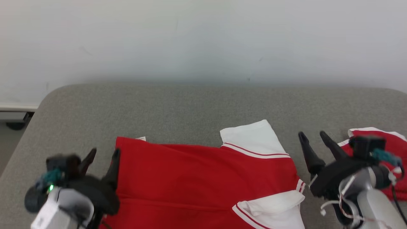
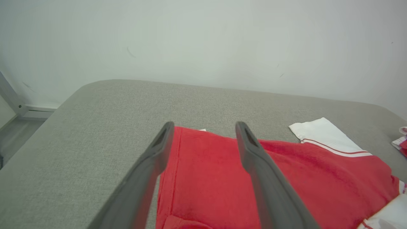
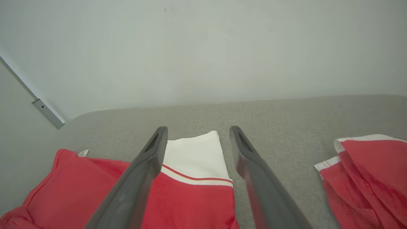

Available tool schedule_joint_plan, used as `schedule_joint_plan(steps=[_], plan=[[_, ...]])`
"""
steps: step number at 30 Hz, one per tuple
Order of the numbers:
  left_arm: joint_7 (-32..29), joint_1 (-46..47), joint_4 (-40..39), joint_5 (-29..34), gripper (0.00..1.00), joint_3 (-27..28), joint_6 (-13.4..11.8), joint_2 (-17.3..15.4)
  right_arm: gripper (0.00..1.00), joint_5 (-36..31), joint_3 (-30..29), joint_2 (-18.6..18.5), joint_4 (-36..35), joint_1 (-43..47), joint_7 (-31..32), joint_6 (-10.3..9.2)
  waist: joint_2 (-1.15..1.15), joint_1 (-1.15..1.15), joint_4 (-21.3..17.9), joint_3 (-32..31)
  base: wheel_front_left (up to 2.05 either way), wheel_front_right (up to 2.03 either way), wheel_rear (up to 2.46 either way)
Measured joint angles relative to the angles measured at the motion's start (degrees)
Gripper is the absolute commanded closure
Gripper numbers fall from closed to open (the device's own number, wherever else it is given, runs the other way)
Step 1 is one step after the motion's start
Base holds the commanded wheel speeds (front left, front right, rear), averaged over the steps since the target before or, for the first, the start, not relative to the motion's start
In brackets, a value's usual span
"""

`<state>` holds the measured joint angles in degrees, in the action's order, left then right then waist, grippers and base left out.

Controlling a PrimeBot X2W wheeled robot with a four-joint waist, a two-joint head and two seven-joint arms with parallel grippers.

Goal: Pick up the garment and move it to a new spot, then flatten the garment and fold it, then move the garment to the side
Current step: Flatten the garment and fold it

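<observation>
A red garment with white sleeves lies spread on the grey padded table, one white sleeve pointing to the far side. My left gripper hovers open at the garment's left hem, its fingers straddling the hem corner. My right gripper stands open just right of the garment's shoulder, and in the right wrist view the white sleeve sits between its fingers. Neither gripper holds anything.
A second red and white garment lies bunched at the table's right edge behind my right wrist, also seen as a red heap. A pale wall rises right behind the table. The table's rounded left corner drops to the floor.
</observation>
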<state>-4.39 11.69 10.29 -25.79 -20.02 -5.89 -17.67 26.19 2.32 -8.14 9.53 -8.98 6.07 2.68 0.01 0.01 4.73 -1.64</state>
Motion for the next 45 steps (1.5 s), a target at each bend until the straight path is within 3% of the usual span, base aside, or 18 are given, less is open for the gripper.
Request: schedule_joint_plan(steps=[10, 18, 23, 34, 43, 44, 45], plan=[[-13.55, 18.72, 11.84, -0.37, 0.0, -2.97, 1.36, 3.64, 0.0, 0.62, 2.44, -3.53, 7.7, -17.3, 15.78, 0.2, 0.0, 0.01, 1.77, 6.69, 0.0, 0.0, 0.0], [-20.91, 27.15, 19.04, 0.63, 0.0, -4.74, 1.36, 5.17, 0.0, 0.68, 0.51, -5.44, 12.61, -26.53, 24.93, -4.37, 0.0, 0.01, 3.37, 13.09, 0.0, 0.0, 0.0], [-22.88, 31.05, 21.63, 0.52, 0.0, -4.86, 1.96, 6.69, 0.0, 0.27, 0.51, -6.0, 13.66, -31.77, 28.44, -6.46, 0.01, 0.01, 4.48, 17.2, 0.0, 0.0, 0.0], [-23.88, 37.72, 29.5, -0.13, 0.0, -4.03, 2.83, 8.08, 0.0, 0.12, 2.66, -6.09, 18.44, -35.38, 33.82, -6.22, 0.01, 0.01, 6.54, 24.98, 0.0, 0.0, 0.0], [-23.05, 40.57, 33.43, -0.14, 0.0, -2.97, 2.54, 8.59, 0.0, -0.1, 3.02, -6.1, 19.98, -37.41, 34.3, -6.22, 0.0, 0.0, 6.85, 25.73, 0.0, 0.0, 0.0], [-22.95, 40.64, 33.83, -0.14, 0.0, -2.96, 2.54, 8.7, 0.02, -0.12, 3.16, -6.1, 20.18, -37.43, 34.35, -6.23, 0.01, -0.01, 6.85, 25.69, 0.0, 0.0, 0.0], [-22.72, 40.79, 34.33, -0.16, 0.0, -2.92, 2.55, 8.8, 0.26, -0.19, 3.33, -6.1, 20.36, -37.43, 34.42, -6.23, 0.0, 0.0, 6.85, 25.65, 0.0, 0.0, 0.0]])
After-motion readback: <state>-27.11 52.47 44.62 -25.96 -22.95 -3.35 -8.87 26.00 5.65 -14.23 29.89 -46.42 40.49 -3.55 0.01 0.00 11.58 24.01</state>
